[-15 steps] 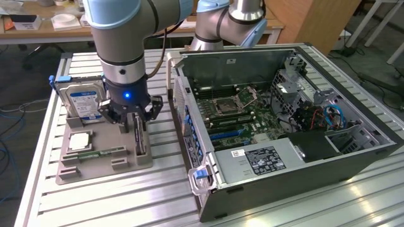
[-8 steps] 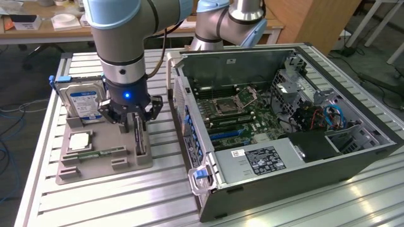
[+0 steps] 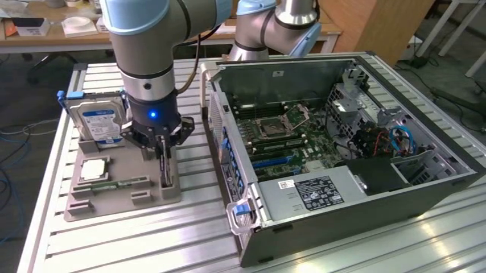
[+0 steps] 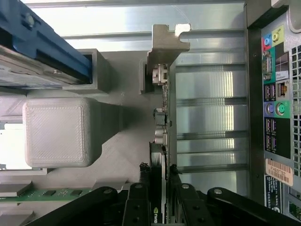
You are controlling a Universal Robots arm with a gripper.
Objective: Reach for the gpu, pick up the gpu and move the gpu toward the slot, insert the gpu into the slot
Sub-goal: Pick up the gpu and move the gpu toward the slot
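Gripper [image 3: 164, 149] straddles gpu [image 3: 165, 172] upright in holder [image 3: 85, 209]; clamped. Risk: off-centre grip tilts gpu, bracket [image 4: 167, 44] snags holder on lift.

In the exterior view the black claw [image 3: 161, 149] hides the top edge of the thin dark circuit card with a silver bracket [image 3: 167, 172]. In the wrist view the picture's edge cuts off its unbracketed end.
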